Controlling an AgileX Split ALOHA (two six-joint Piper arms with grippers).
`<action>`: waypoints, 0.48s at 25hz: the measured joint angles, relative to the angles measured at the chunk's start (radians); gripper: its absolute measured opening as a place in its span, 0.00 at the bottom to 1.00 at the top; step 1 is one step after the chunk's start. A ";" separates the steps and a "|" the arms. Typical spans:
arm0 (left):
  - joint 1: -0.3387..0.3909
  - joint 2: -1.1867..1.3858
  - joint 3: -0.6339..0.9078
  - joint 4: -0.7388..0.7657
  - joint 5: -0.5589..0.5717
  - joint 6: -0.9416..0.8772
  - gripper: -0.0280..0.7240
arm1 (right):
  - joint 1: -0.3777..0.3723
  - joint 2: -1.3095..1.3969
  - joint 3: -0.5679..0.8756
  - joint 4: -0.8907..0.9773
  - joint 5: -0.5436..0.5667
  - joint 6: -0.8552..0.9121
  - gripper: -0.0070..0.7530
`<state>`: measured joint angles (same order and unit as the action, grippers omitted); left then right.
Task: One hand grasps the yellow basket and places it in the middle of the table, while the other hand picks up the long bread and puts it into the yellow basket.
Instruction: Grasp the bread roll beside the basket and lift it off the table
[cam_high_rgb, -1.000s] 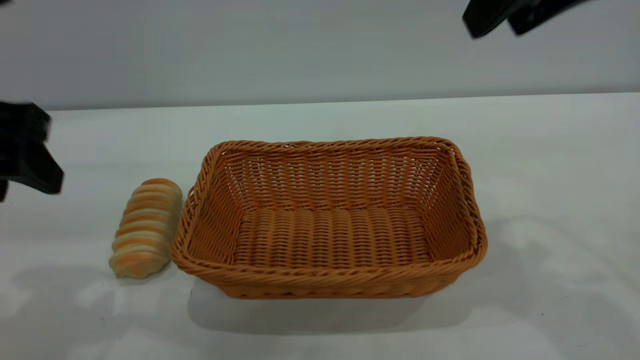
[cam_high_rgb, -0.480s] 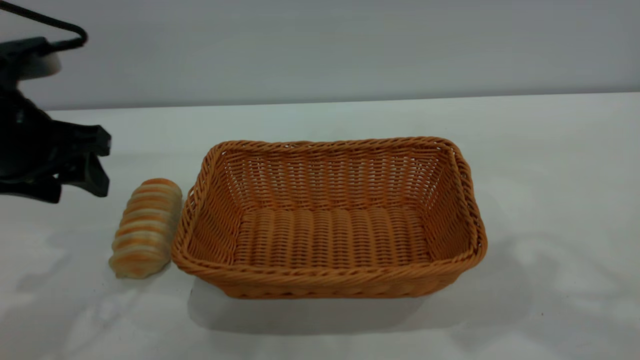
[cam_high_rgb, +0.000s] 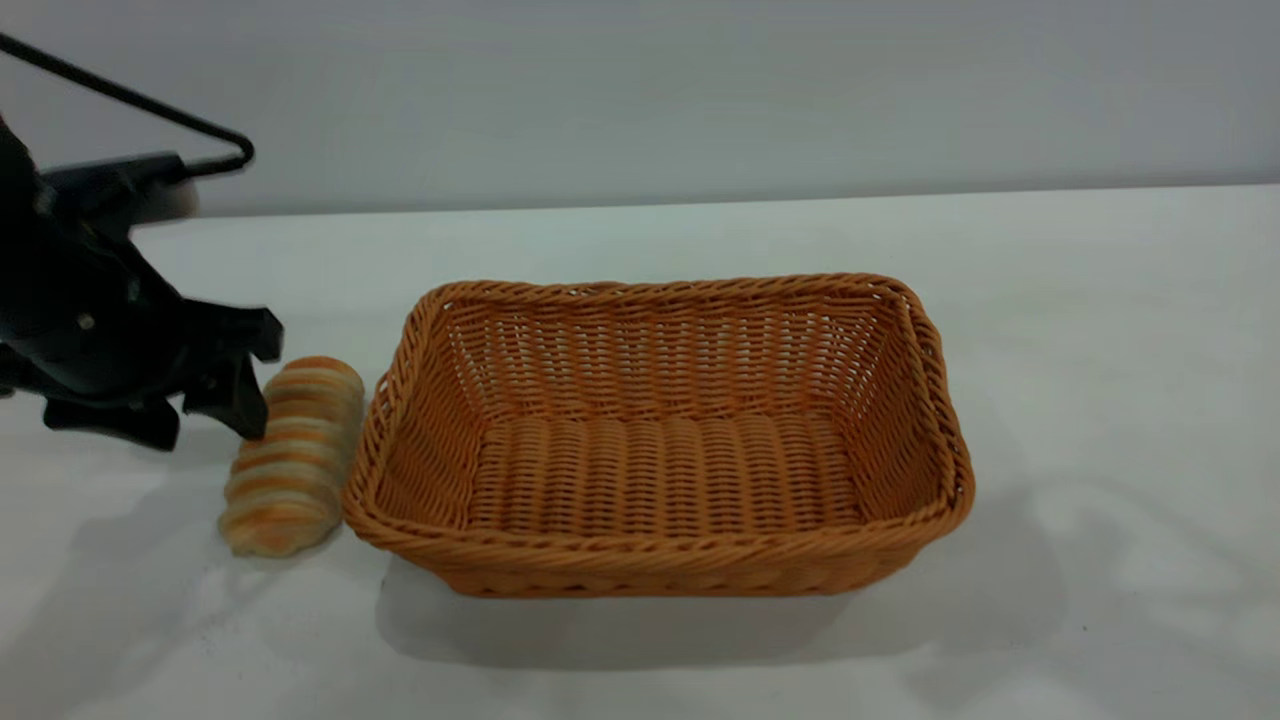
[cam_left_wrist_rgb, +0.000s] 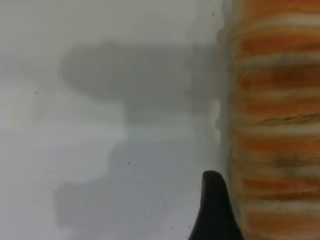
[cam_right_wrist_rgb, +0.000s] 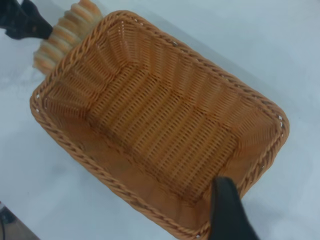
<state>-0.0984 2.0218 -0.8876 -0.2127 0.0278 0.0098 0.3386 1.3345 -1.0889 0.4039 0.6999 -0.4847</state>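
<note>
The left gripper (cam_high_rgb: 215, 400), low and angled beside the long bread (cam_high_rgb: 293, 455), fingers spread, grips nothing.

Orange-tan woven yellow basket (cam_high_rgb: 660, 440); orange-and-cream striped long bread (cam_high_rgb: 292, 455).

A bare test bench, it seems, like a robot lab. A plain white table (cam_high_rgb: 1100, 350) meets a blank grey wall (cam_high_rgb: 640, 90). A black robot arm (cam_high_rgb: 70, 310) with a cable reaches in.

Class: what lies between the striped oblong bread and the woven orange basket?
Nothing: the exterior view shows the striped oblong bread right beside the woven orange basket, only a sliver of white table between.
</note>
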 joint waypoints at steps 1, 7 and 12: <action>-0.001 0.019 -0.007 0.000 0.000 0.000 0.80 | 0.000 0.000 0.000 0.000 0.000 0.000 0.65; -0.040 0.103 -0.056 0.000 -0.015 -0.001 0.80 | 0.000 0.000 0.000 0.000 0.000 -0.001 0.65; -0.097 0.118 -0.077 0.000 -0.046 -0.001 0.79 | 0.000 0.000 0.001 0.000 0.000 -0.004 0.65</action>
<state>-0.1957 2.1395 -0.9649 -0.2127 -0.0178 0.0089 0.3386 1.3345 -1.0879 0.4039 0.7000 -0.4885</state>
